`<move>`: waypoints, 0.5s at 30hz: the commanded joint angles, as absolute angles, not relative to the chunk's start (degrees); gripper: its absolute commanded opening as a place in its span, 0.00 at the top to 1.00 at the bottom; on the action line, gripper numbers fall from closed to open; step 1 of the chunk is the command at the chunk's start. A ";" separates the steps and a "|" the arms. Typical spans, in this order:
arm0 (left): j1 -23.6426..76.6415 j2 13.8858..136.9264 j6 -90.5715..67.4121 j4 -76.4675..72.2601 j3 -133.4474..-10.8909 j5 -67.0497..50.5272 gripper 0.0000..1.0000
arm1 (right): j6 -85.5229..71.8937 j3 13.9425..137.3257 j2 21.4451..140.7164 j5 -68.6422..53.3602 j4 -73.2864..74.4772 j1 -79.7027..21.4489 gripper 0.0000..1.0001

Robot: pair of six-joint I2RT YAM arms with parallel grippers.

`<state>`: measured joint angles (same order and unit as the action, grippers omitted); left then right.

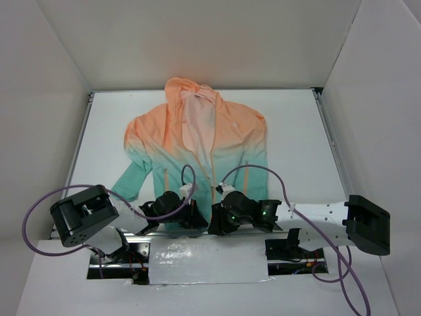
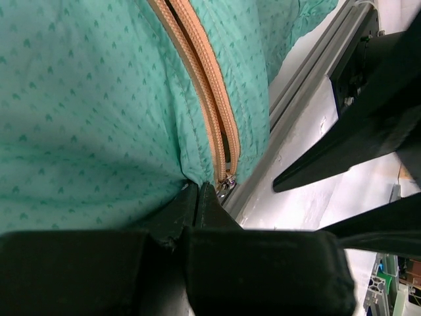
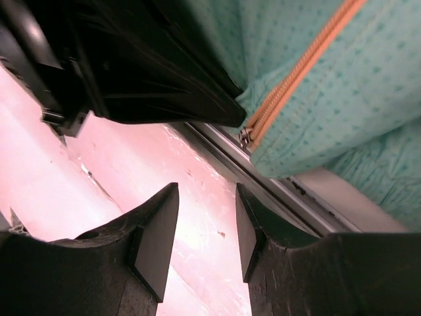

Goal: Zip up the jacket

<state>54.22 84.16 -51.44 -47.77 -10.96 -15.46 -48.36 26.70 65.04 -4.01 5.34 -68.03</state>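
Note:
The jacket (image 1: 197, 141) lies flat on the table, peach hood far, teal hem at the near edge. Both grippers sit at the bottom of its orange zipper (image 2: 207, 85). In the left wrist view my left gripper (image 2: 199, 189) is shut, its tips pinching the teal hem just left of the metal slider (image 2: 227, 185). In the top view the left gripper (image 1: 191, 212) sits at the hem. My right gripper (image 3: 205, 227) is open, nothing between its fingers (image 3: 156, 237), hanging off the table edge below the slider (image 3: 245, 137) without touching it. From above, the right gripper (image 1: 217, 220) is beside the left one.
An aluminium rail (image 2: 296, 105) runs along the table's near edge right under the hem, also seen in the right wrist view as the rail (image 3: 283, 191). The left arm's black body (image 3: 145, 66) crowds the space beside the zipper. White walls enclose the table (image 1: 296, 131).

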 commanded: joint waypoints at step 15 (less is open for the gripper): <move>54.84 84.99 -51.50 -50.80 -12.74 -17.58 1.00 | -57.48 25.48 72.77 -0.09 -2.21 -70.49 0.55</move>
<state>54.24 85.01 -51.48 -48.07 -11.57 -16.12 -56.16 24.95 72.60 -3.16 -0.64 -70.13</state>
